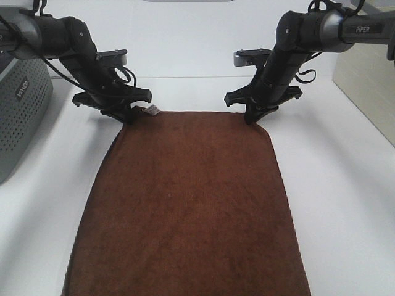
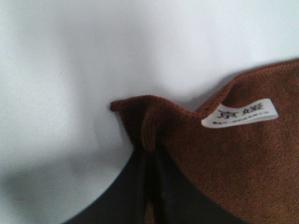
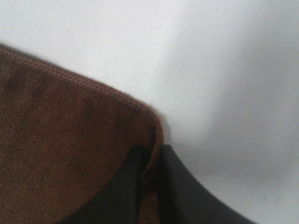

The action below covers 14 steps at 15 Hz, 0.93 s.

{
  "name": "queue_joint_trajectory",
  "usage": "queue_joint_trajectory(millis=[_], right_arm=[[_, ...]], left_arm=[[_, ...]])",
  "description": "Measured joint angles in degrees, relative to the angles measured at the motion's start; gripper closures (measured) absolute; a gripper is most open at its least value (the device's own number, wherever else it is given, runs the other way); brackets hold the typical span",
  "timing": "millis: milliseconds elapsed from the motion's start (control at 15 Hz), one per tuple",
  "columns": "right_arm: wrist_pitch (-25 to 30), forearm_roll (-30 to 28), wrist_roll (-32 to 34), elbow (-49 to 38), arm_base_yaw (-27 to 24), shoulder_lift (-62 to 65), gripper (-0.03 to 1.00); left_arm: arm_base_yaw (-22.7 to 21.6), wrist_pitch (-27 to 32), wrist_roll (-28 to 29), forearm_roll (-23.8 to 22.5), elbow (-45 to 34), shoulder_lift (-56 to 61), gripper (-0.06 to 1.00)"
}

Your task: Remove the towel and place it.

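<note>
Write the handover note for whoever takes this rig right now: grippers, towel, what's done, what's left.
Left gripper: shut on the towel, pinching the far corner next to the white tag.
Right gripper: shut on the towel's other far corner.
Towel: spread flat on the white table; its near end runs out of the exterior view. A grey perforated box stands to the left.
Done: both far corners gripped.
Left: lift the towel away and place it; nothing shows it raised yet.
</note>
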<state>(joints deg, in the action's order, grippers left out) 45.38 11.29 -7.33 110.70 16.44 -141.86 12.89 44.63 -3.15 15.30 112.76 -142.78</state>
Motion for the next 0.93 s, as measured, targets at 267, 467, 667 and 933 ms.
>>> queue_joint_trajectory(millis=[267, 467, 667, 933], right_arm=[[0.0, 0.06, 0.06, 0.0, 0.06, 0.0, 0.96], [-0.4, -0.34, 0.06, 0.06, 0.06, 0.0, 0.96], [-1.09, -2.18, 0.06, 3.04, 0.11, -0.92, 0.96], [-5.79, -6.36, 0.06, 10.2, 0.17, -1.55, 0.96]], left_arm=[[0.0, -0.06, -0.06, 0.06, -0.06, 0.0, 0.94], [0.0, -0.57, -0.06, 0.06, -0.06, 0.0, 0.94], [0.0, -3.84, -0.06, 0.17, -0.17, -0.34, 0.94], [0.0, -9.91, -0.06, 0.0, -0.4, -0.69, 0.94]])
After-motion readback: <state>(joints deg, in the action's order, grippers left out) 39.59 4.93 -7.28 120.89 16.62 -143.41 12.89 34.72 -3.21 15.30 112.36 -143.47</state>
